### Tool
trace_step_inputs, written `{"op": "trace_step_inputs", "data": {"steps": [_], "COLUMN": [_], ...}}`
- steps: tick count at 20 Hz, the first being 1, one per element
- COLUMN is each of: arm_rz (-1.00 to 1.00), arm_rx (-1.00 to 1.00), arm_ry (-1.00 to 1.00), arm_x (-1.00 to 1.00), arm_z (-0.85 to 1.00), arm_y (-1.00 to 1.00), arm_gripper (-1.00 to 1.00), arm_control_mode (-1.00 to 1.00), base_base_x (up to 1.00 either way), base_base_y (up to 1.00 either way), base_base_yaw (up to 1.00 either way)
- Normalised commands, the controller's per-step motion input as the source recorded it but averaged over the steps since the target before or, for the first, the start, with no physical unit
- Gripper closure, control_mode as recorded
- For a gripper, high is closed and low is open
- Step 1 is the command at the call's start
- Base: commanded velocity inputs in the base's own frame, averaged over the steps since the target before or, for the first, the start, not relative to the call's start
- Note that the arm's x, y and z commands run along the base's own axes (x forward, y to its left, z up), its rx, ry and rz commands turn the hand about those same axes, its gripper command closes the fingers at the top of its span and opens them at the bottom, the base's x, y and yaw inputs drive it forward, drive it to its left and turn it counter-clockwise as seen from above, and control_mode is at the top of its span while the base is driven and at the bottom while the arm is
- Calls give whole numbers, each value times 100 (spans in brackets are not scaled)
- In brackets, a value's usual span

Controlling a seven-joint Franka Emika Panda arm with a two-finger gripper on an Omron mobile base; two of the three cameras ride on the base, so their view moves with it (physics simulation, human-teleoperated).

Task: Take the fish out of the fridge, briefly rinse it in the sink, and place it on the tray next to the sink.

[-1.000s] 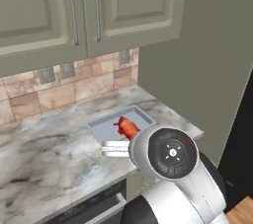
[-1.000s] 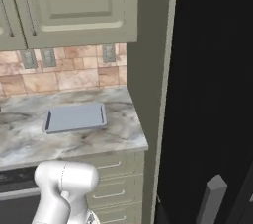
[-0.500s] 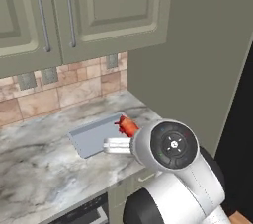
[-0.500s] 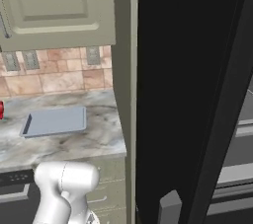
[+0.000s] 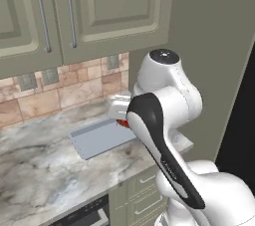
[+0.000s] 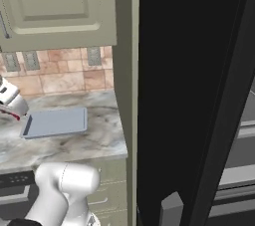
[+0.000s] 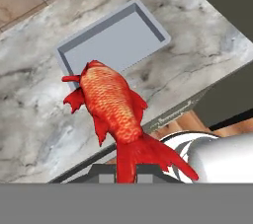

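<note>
Fish (image 7: 114, 107) is pinched at the tail by the closed gripper (image 7: 127, 169); likely light, slippery; tray (image 7: 111, 40) below.

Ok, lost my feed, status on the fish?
Gripper shut on fish. Held above counter, beside tray. Tray bare, nothing in the way.

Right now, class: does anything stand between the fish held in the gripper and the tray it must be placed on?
Nothing visible does. The fish hangs in the gripper above the counter edge, and the tray lies bare beyond it.
</note>
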Motion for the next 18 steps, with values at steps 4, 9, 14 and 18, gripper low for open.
{"op": "trace_step_inputs", "data": {"steps": [4, 9, 14, 18], "arm_rz": [0, 0, -2, -6], "arm_rx": [0, -1, 0, 0], "arm_ry": [7, 2, 0, 1], "arm_x": [25, 77, 100, 99], "arm_z": [-32, -72, -25, -17], "arm_y": [-3, -2, 0, 0], "arm_gripper": [100, 100, 100, 100], "arm_control_mode": [-100, -100, -100, -100], "base_base_x": [0, 0, 0, 0], "base_base_y": [0, 0, 0, 0], "base_base_yaw": [0, 0, 0, 0]}}
